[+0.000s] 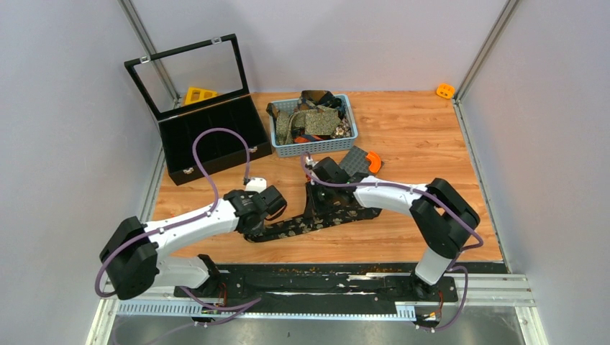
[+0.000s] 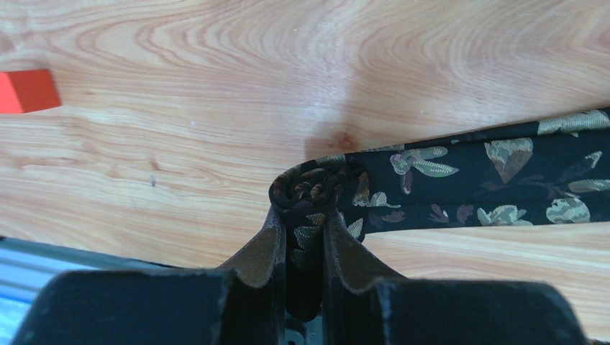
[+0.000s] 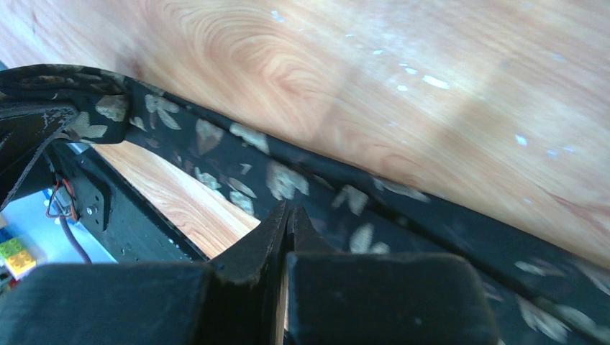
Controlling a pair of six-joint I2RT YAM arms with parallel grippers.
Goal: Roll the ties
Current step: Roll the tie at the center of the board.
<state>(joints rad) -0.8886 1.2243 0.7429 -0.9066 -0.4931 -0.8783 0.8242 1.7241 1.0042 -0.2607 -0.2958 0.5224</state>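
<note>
A black tie with a leaf-and-flower print [image 1: 338, 215] lies across the wooden table between my arms. My left gripper [image 1: 278, 213] is shut on its rolled-up end. In the left wrist view the small tight roll [image 2: 309, 188] sits at the tips of my left gripper [image 2: 306, 215], and the flat tie [image 2: 489, 180] runs off to the right. My right gripper [image 1: 317, 208] is shut. In the right wrist view the closed tips of my right gripper [image 3: 288, 210] are on or just over the flat tie [image 3: 237, 154], with no fabric between them. More ties [image 1: 313, 118] are piled in a basket.
The grey-blue basket [image 1: 312, 148] stands at the back centre. An open black box with a glass lid [image 1: 212, 144] stands at the back left, with a yellow brick [image 1: 200, 94] behind it. A grey studded plate [image 1: 354, 159] with an orange piece [image 1: 373, 162] lies by the right wrist. A red block [image 2: 27, 90] lies left of the roll.
</note>
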